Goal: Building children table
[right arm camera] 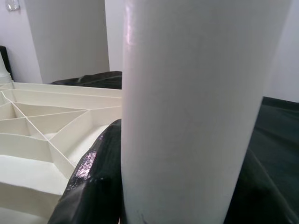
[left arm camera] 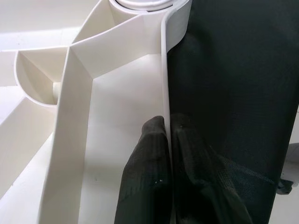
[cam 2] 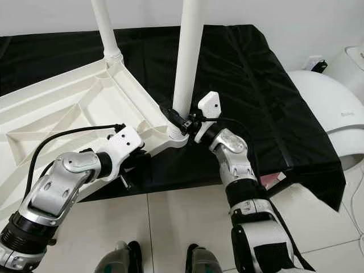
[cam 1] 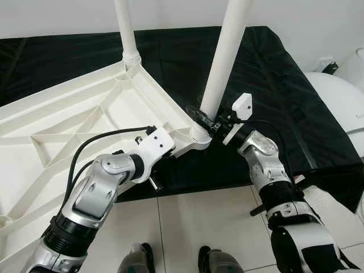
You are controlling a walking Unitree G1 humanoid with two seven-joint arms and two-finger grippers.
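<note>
Left fingers (left arm camera: 154, 177): clamped on the thin outer rim of the upturned white table, one finger inside the rim, one outside against the black cloth.
Left gripper (cam 1: 162, 170): at the table's near edge, just short of the corner socket (cam 1: 198, 135); silver arm reaches in from the robot's lower left.
Right fingers (right arm camera: 91, 182): closed around the near leg, one black finger on each side of the white tube.
Right gripper (cam 1: 207, 122): low on the near leg (cam 1: 223, 57), just above where it enters the corner socket.
Near leg: upright, slightly tilted, seated in the socket at the table's nearest corner.
Far leg (cam 1: 126, 28): upright in the next corner socket, further back, well apart from both grippers.
Children table (cam 1: 68, 119): upside down, ribbed underside facing up, lying on the black cloth (cam 1: 267, 74); its near corner sits between the two grippers.
Black cloth: covers a low surface, hangs over its front edge.
Floor (cam 1: 193, 222): pale tiles, robot's feet at the bottom edge.
White rounded object (cam 2: 330, 108): to the robot's right, beside the cloth; cannot tell what it is.
</note>
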